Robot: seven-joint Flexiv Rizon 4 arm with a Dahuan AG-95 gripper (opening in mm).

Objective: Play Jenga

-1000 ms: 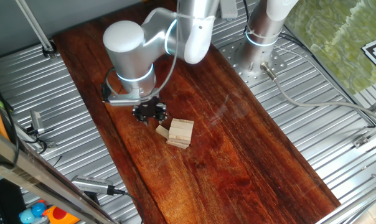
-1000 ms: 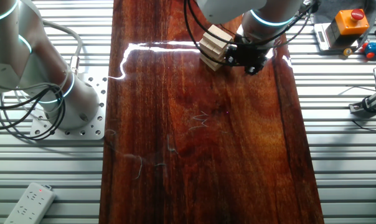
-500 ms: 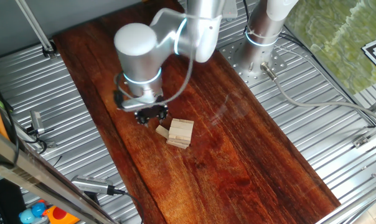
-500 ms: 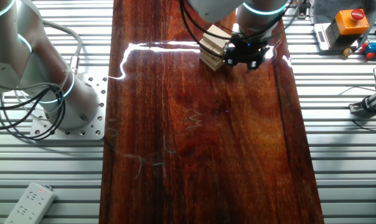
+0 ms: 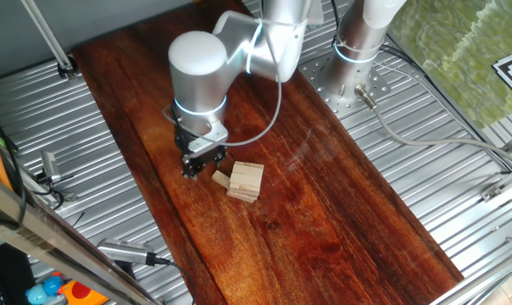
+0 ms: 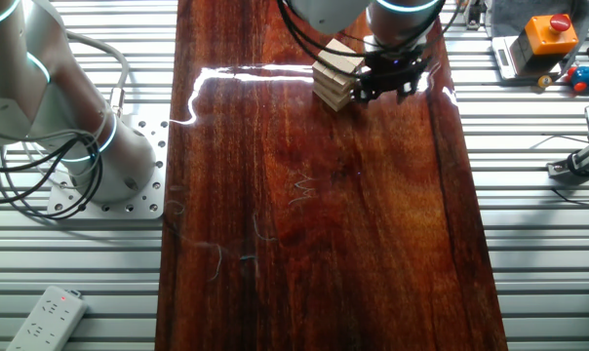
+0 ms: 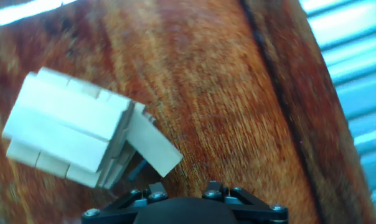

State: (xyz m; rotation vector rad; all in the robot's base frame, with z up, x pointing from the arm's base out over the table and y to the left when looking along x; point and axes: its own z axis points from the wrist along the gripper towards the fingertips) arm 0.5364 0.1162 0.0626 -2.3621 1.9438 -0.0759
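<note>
Jenga (image 5: 246,181) sits on the dark red wooden board (image 5: 324,212), a squat pile of pale blocks in crosswise layers, closer to one long edge of the board than the other. I see one loose block (image 5: 220,178) lying flat at the foot of the stack on the gripper's side; from the hand view that block (image 7: 154,144) sticks out at an angle from the pile's lower corner and touches it, and the stack (image 7: 66,127) itself fills the left of that picture.

My gripper (image 5: 201,163) hangs low over the board just beside the loose block, pointing down, with the silver wrist above it. In the other fixed view the gripper (image 6: 384,82) is right next to the stack (image 6: 336,76), near the board's edge. The jaws stand apart: the fixed views show only a dark cluster at the tip, but the hand view shows the two fingers with a gap between them at the bottom of the frame, blurred. Nothing appears to be held between them as far as I can make out.

A second silver arm base (image 6: 80,127) stands on the ribbed metal table (image 6: 70,273) beside the board.
</note>
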